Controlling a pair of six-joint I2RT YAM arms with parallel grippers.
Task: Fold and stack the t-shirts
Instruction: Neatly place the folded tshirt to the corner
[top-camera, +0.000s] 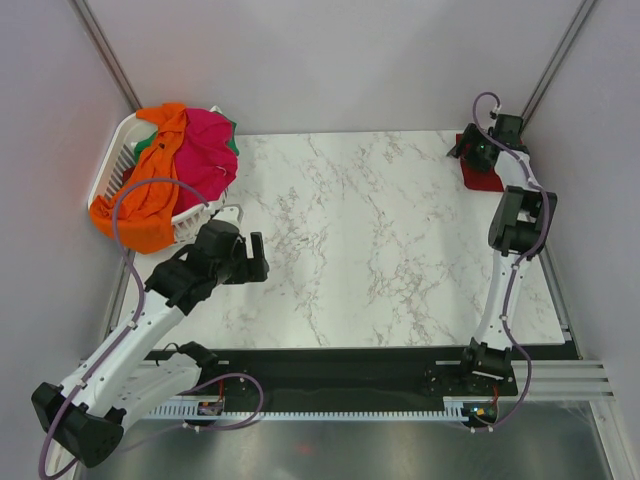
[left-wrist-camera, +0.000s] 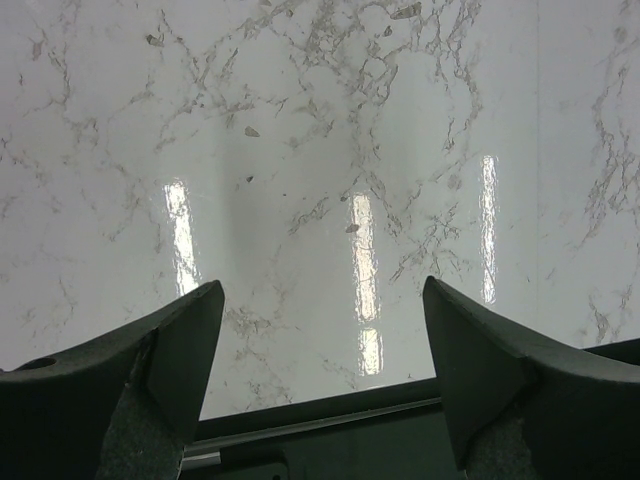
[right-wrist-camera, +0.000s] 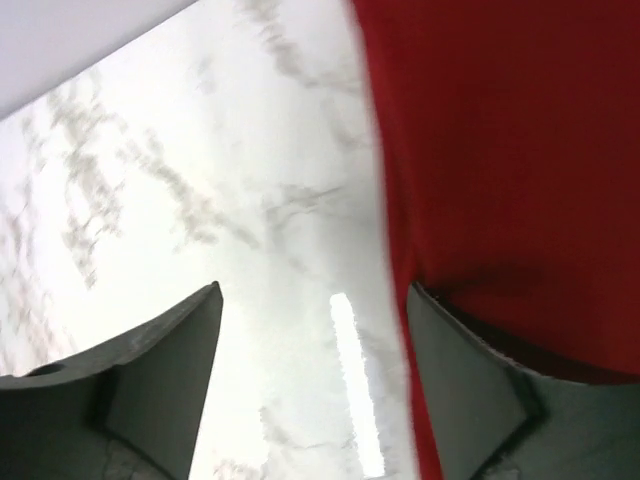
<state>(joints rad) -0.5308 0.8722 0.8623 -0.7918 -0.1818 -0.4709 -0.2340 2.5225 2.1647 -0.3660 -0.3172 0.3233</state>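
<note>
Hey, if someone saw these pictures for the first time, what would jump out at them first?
The bright heap at the far left corner of the table: an orange shirt and a hot pink shirt spilling out of a white laundry basket. Next, the dark red shirt at the far right edge, with the right pincer open over its edge. The left pincer hangs open over bare marble.

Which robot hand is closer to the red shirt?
The right. The right gripper hangs open at the red shirt's edge in the far right corner; the left gripper is across the table, beside the laundry basket.
</note>
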